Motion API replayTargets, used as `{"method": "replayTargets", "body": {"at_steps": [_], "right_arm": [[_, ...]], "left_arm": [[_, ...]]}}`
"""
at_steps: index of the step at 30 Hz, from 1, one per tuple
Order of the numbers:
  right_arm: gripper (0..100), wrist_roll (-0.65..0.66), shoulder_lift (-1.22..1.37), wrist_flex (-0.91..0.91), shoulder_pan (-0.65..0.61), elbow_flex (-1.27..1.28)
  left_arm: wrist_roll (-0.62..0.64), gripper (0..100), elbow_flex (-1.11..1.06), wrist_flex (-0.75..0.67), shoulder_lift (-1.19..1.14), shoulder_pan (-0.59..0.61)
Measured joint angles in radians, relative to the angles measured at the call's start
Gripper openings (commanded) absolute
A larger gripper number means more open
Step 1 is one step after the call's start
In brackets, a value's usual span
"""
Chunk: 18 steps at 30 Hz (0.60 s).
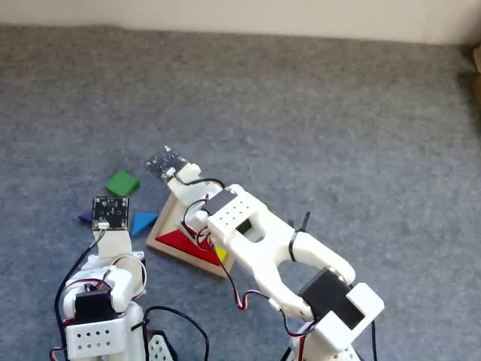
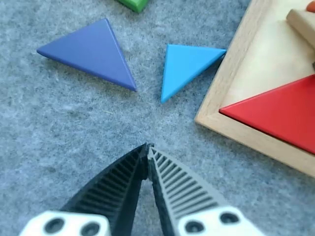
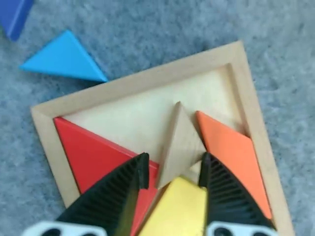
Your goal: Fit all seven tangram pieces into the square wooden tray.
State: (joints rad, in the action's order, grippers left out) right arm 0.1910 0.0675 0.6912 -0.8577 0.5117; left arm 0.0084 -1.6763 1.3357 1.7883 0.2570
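Observation:
The square wooden tray (image 3: 246, 83) holds a red triangle (image 3: 98, 152), an orange piece (image 3: 229, 147) and a plain wood triangle (image 3: 179, 137). My right gripper (image 3: 173, 162) hangs over the tray's near side, closing on a yellow piece (image 3: 177, 206) that fills the gap between its fingers. On the carpet beside the tray lie a light blue triangle (image 2: 184, 64) and a dark blue triangle (image 2: 91, 51). A green piece (image 1: 122, 182) sits farther off. My left gripper (image 2: 147, 147) is shut and holds nothing, its tips just short of the two blue triangles.
Grey carpet (image 1: 338, 128) stretches wide behind and to the right of the tray (image 1: 161, 239). The right arm (image 1: 263, 248) crosses over the tray's right corner, with the left arm (image 1: 113, 244) close beside it. A pale wall edge runs along the back.

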Motion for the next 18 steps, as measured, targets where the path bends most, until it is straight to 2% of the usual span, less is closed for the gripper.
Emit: {"method": "replayTargets", "body": {"at_steps": [13, 18], "right_arm": [[11.0, 0.002, 0.0, 0.0, 0.02, 0.0], [7.6, 0.003, 0.0, 0.0, 0.02, 0.0]], "left_arm": [[0.0, 1, 0.0, 0.0, 0.0, 0.0], [0.0, 1, 0.0, 0.0, 0.0, 0.0]]}}
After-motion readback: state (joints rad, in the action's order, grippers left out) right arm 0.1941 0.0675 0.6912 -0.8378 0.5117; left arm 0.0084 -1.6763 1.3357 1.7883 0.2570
